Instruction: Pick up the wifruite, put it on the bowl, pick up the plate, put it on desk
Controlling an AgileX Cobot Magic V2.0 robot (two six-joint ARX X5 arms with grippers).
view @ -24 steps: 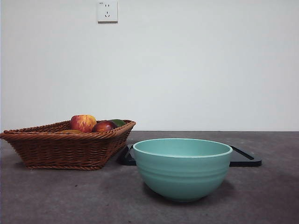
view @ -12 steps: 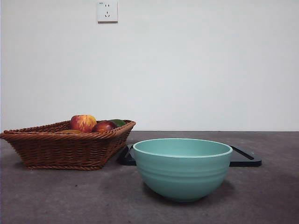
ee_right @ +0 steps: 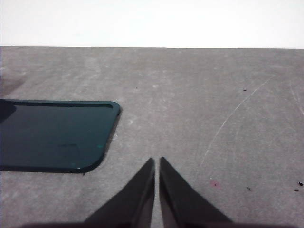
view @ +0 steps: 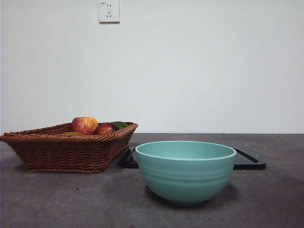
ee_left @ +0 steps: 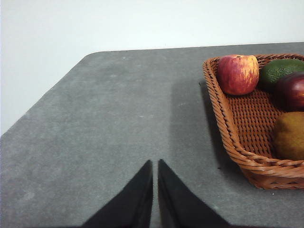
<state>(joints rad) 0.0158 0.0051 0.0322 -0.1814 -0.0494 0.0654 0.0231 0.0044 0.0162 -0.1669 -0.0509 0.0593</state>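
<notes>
Wifruite [ee_left: 289,135] sits in the basket [ee_left: 237,137], off to one side of the left claw [ee_left: 155,164] (jaws pinched together, empty). Left arm nearer; right claw [ee_right: 157,161] also closed, over worktop [ee_right: 213,104] by the tray [ee_right: 52,133].

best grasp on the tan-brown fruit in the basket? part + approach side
Probably from above: pinch the wifruite across its narrow oval middle. It lies low by the wicker basket wall, dark red fruit close beside, so side entry looks blocked. Left pincer waits nearest.

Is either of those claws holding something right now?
No. The left gripper and the right gripper are both shut on nothing, above bare desk.
</notes>
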